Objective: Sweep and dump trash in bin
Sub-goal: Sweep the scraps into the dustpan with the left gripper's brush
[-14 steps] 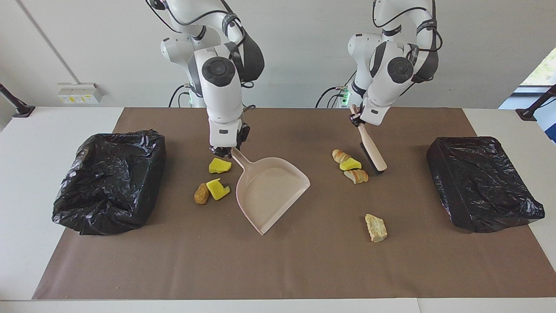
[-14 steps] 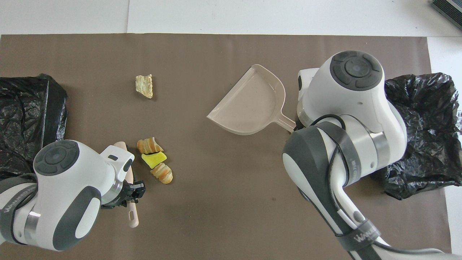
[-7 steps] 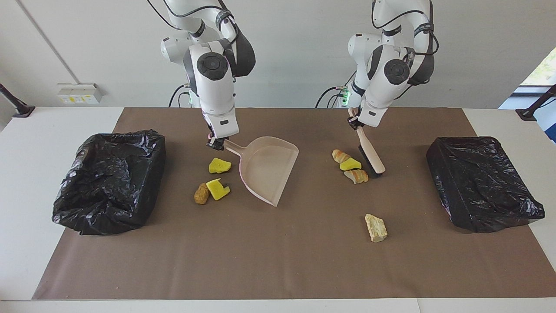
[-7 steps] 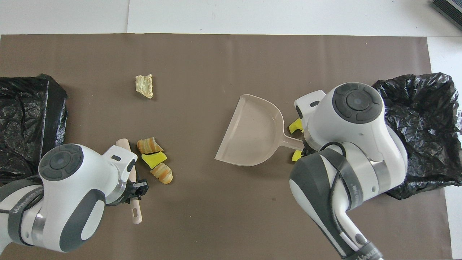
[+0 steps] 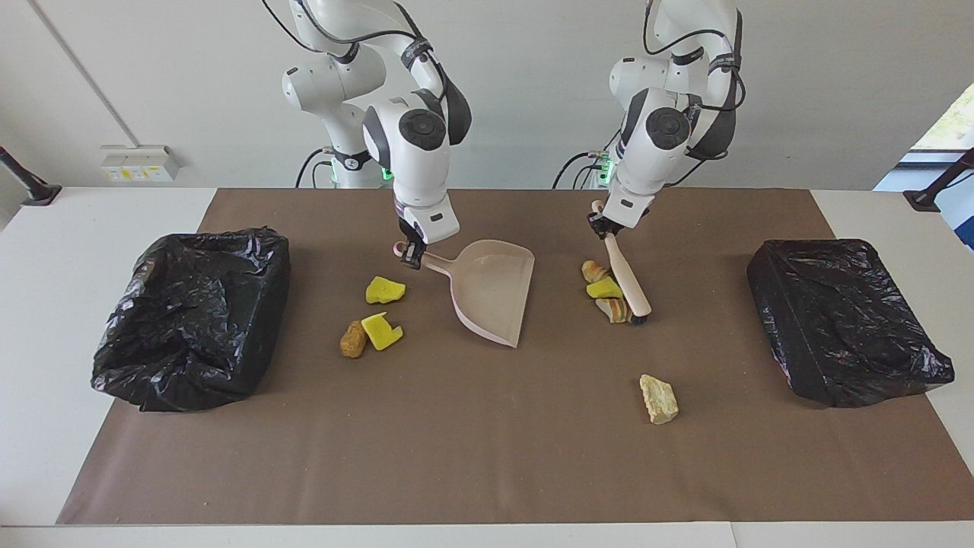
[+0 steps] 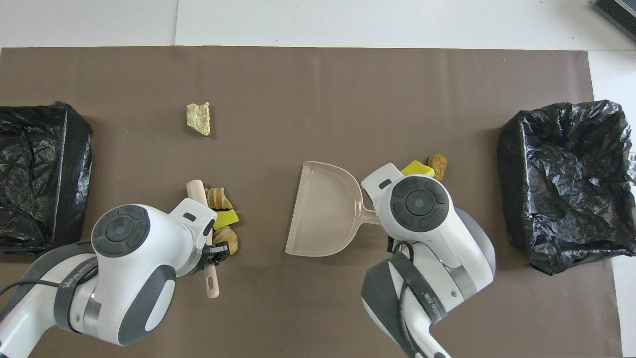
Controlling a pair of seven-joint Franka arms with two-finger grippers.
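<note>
Left gripper (image 5: 601, 221): fingers clamped on the handle of the brush (image 5: 628, 283), bristle end down on the mat, touching the cluster of three trash pieces (image 5: 606, 291) (two tan, one yellow). Right gripper (image 5: 411, 255): closed on the handle of the dustpan (image 5: 491, 289), pan tilted, open lip turned toward the left arm's end of the table and toward that cluster.

Other trash: a yellow chunk (image 5: 385, 290) just beside the dustpan handle; a yellow piece with a brown lump (image 5: 370, 333) farther from the robots, toward the open bin (image 5: 190, 320); one pale lump (image 5: 659, 398) alone, well apart, farther out still. A second black-bagged bin (image 5: 845, 320) sits at the left arm's end.

Step, as I read it: starting the first sweep, the brush already pushing the cluster toward the pan. Nothing in the pan yet. Next move likely needs the pan lip flat on the mat close to the cluster, and the brush still pushing toward it.

Since a second ago: the pan has swung round from facing away from the robots to facing the brush, and shifted toward it; the brush has closed onto the cluster.
</note>
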